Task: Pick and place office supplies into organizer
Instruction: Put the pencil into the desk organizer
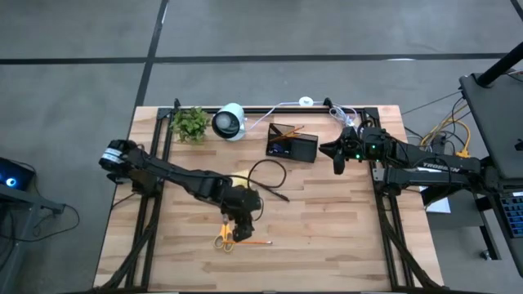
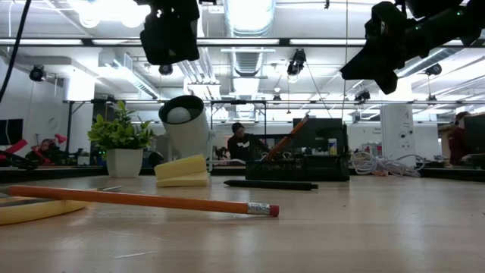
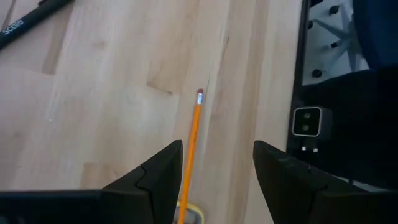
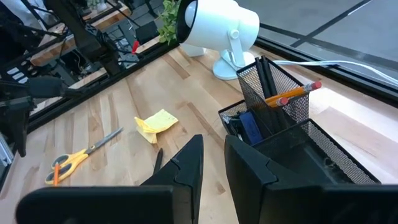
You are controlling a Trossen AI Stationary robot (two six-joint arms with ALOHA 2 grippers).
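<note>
My left gripper is open and hovers well above an orange pencil that lies flat on the table. In the left wrist view the pencil runs between the two fingers without touching them. Yellow-handled scissors lie beside the pencil. A yellow sticky-note pad and a black pen lie mid-table. The black mesh organizer stands at the far side and holds pencils and pens. My right gripper hangs in the air to the right of the organizer, empty, its fingers a narrow gap apart.
A white round lamp-like device and a green potted plant stand at the far edge, to the left of the organizer. A black cable loops above the table. A white cable runs along the far rail. Bare wood lies in front of the organizer.
</note>
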